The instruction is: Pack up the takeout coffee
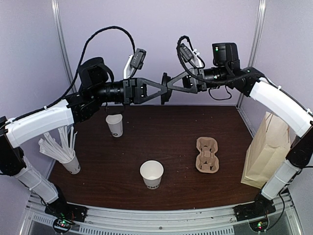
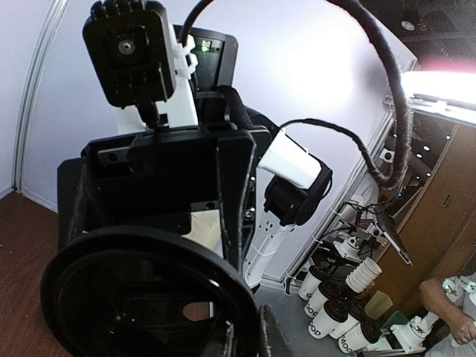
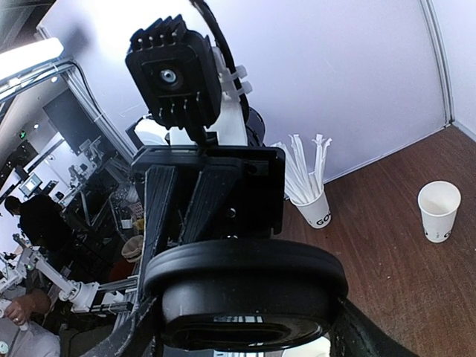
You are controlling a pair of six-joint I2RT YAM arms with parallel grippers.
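Both arms are raised and meet in mid-air above the far side of the table. A round black plastic lid (image 1: 166, 98) hangs edge-on between them. My left gripper (image 1: 162, 90) pinches the lid's rim; the lid (image 2: 134, 297) fills the bottom of the left wrist view. My right gripper (image 1: 169, 84) has a finger on each side of the lid (image 3: 245, 275) and is still closing on it. Two open white paper cups with dark print stand lidless on the table, one at the far left (image 1: 115, 125) and one at the near centre (image 1: 151, 174).
A white cup of wrapped straws (image 1: 71, 164) stands at the left edge. A brown pulp cup carrier (image 1: 207, 154) lies right of centre. A brown paper bag (image 1: 268, 149) stands at the right edge. Several lidded cups (image 2: 327, 320) sit off the table in the background.
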